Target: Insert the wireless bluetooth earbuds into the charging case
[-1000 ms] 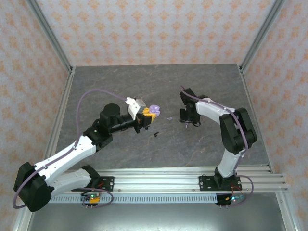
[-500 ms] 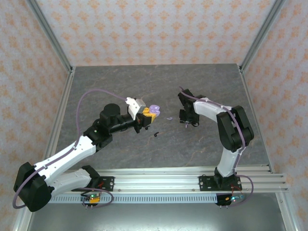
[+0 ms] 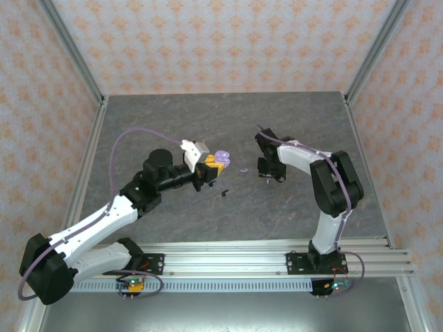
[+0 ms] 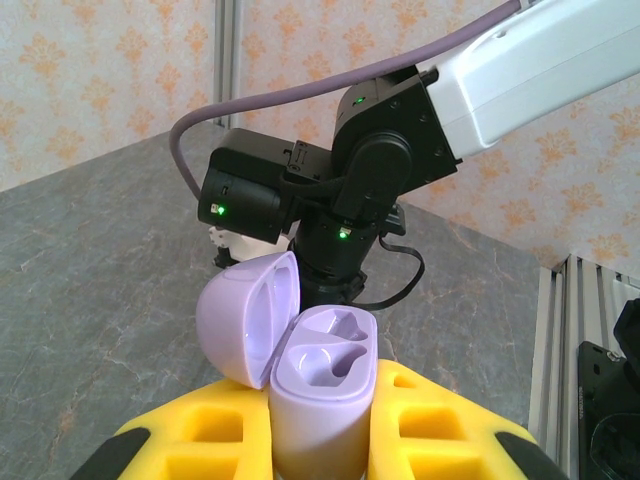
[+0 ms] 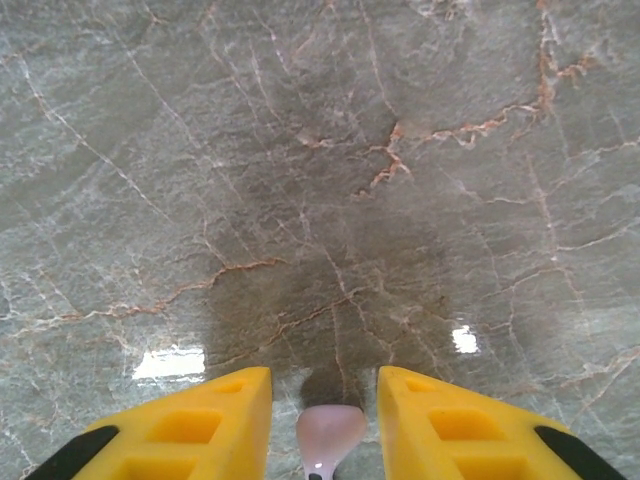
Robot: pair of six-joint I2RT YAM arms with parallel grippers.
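- Your left claw (image 4: 320,440) is clamped on the lavender charging case (image 4: 318,395). One yellow finger (image 4: 200,445) presses each side of it.
- The case stands upright in that grip. Its lid (image 4: 245,320) is hinged open and leans to the left in the left wrist view.
- Both moulded wells inside the case are bare.
- In the top view, the left claw and case hang above the middle of the grey marbled table (image 3: 173,124).
- Your right claw (image 5: 325,378) points down at the table, its two yellow fingers (image 5: 190,425) standing apart.
- A pale lavender earbud (image 5: 330,432) sits between those fingers, back from their tips.
- A thin strip of table shows on each side of the earbud, so the fingers do not touch it where you can see them.
- This earbud lies on the table and is not lifted off it.
- In the top view, the right claw is to the right of the case and well apart from it.
- A second lavender earbud (image 3: 243,169) lies on the table between the two claws.
- A black earbud (image 3: 224,193) lies on the table nearer the arm bases, just below the case in the top view.
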